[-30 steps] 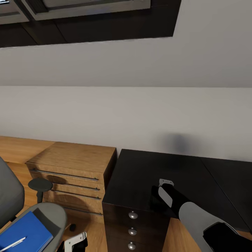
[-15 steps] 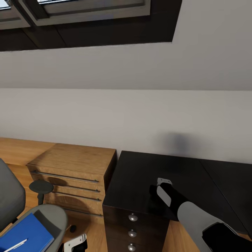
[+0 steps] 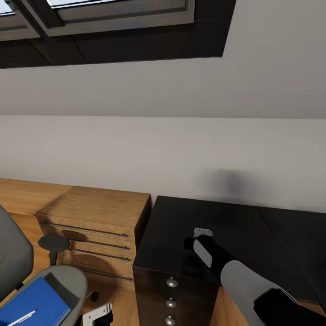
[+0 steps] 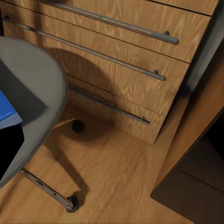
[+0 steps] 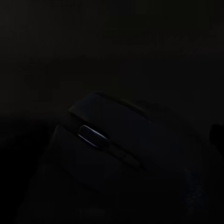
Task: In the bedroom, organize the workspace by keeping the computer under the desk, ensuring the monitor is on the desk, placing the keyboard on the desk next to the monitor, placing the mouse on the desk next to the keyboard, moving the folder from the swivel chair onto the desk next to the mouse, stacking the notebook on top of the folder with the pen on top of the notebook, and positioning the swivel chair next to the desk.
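1. over the black desk [image 3: 235, 226], at about 5 o'clock in the head view, the right gripper [image 3: 192, 240] has slid a little toward 9 o'clock since a second ago, nearer the drawer end.
2. the right wrist view is nearly black, but a dark rounded mouse [image 5: 116, 149] with its scroll wheel sits close under the camera; whether the fingers clasp it or have let go, i cannot tell.
3. my guess: the mouse is being placed on the desk, though no keyboard or monitor is visible beside it.
4. at 7 o'clock, the blue folder [image 3: 31, 301] with a pen [image 3: 20, 318] on it lies on the swivel chair [image 3: 68, 280], so that step waits.
5. the left gripper [image 3: 97, 314] hangs low at 6 o'clock by the wooden cabinet [image 3: 99, 217]; its opening cannot be judged.
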You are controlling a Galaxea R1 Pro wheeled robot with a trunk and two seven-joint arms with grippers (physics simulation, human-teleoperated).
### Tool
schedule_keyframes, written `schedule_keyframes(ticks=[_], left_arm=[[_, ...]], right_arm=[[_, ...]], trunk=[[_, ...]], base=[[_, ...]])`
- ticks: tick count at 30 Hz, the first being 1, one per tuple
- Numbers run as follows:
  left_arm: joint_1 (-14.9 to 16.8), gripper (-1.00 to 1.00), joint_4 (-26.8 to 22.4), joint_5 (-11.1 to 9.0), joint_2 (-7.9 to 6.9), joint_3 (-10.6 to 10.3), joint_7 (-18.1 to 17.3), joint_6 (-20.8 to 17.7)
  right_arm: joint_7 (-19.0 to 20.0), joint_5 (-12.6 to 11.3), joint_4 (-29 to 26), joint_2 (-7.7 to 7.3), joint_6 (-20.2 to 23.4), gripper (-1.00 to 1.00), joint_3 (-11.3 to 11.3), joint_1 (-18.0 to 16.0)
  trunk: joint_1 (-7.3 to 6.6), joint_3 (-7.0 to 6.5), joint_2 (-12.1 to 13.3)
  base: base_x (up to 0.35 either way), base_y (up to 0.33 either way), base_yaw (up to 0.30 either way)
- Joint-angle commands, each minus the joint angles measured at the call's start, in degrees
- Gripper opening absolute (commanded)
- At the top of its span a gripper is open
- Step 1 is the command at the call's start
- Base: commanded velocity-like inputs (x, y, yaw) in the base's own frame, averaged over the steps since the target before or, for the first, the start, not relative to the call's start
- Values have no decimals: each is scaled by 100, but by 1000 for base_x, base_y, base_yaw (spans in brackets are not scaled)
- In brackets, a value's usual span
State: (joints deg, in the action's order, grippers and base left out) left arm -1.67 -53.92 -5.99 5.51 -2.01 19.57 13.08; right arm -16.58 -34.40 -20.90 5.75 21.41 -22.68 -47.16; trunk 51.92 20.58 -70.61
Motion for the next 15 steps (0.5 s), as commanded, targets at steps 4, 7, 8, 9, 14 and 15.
schedule_keyframes(ticks=[4,7,8,9,14,15], left_arm=[[2,100,-5,-60,-5,-18,21,20],[1,100,-5,-60,-4,-18,21,19],[0,100,-5,-60,-4,-18,21,19],[0,100,-5,-60,-5,-18,21,19],[0,100,-5,-60,-3,-18,21,19],[0,100,-5,-60,-2,-18,21,19]], right_arm=[[-59,79,-17,101,21,-100,-50,-4],[-68,107,-18,135,21,-100,-51,-4],[-69,111,-18,140,20,-100,-51,-4],[-72,117,-15,149,19,-100,-52,-4],[-86,124,-11,177,18,-100,-52,-4],[-88,127,-11,184,19,-100,-52,-4]], trunk=[[0,6,-4],[0,6,-4],[0,6,-4],[0,6,-4],[0,6,-4],[0,6,-4]], base=[[0,0,0],[0,0,0],[0,0,0],[0,0,0],[0,0,8],[0,0,44]])
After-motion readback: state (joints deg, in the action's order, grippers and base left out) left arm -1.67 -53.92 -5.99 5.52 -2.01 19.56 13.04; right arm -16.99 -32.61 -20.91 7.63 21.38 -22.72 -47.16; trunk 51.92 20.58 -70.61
